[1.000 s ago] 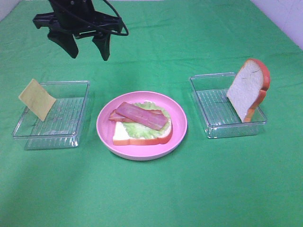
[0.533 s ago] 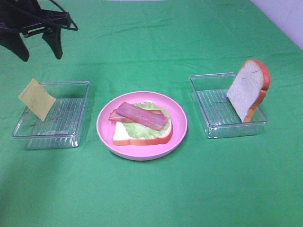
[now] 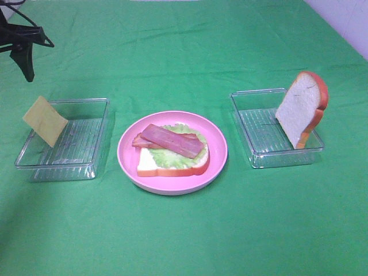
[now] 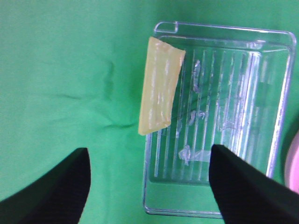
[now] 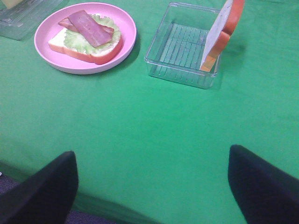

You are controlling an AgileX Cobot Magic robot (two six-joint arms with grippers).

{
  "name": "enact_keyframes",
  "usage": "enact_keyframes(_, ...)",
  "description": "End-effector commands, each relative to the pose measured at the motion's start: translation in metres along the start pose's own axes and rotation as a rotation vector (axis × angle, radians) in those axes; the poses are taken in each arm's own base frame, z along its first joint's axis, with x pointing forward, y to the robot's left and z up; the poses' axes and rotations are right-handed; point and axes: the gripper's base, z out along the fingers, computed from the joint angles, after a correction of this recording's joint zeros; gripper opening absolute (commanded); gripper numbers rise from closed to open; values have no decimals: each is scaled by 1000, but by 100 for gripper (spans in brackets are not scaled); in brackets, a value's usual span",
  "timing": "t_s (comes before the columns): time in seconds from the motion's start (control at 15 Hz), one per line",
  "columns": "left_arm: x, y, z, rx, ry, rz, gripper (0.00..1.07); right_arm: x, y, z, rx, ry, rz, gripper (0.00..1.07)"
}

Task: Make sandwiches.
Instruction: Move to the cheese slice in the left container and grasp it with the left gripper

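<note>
Hand on left (image 4: 148, 154) part open, facing cheese (image 4: 160, 85)

Tabletop (image 3: 184, 230) covered edge to edge with a bright green cloth, matte, a few soft wrinkles, most visible in the left wrist view just beside the left tray. Three things sit directly on it in a rough row. Left: clear plastic tray (image 3: 60, 172), rectangular, ribbed bottom. Middle: round pink plate (image 3: 124, 154), flat on the cloth, near the left tray but not touching it. Right: second clear plastic tray (image 3: 284, 158), same type, apart from the plate. Pale surface (image 3: 348, 23) shows past the cloth's far right corner.
</note>
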Motion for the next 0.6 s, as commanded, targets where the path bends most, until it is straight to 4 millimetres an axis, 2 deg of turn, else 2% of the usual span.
enact_keyframes(0.07,-3,1,28,-27,48,4,69,0,0,-1,4,-21,1,80)
enact_keyframes(0.2,-7,1,45,-42,44,12,69,0,0,-1,4,-21,1,80)
enact_keyframes(0.6,-15,-1,67,-28,0,7,68,0,0,-1,4,-21,1,80)
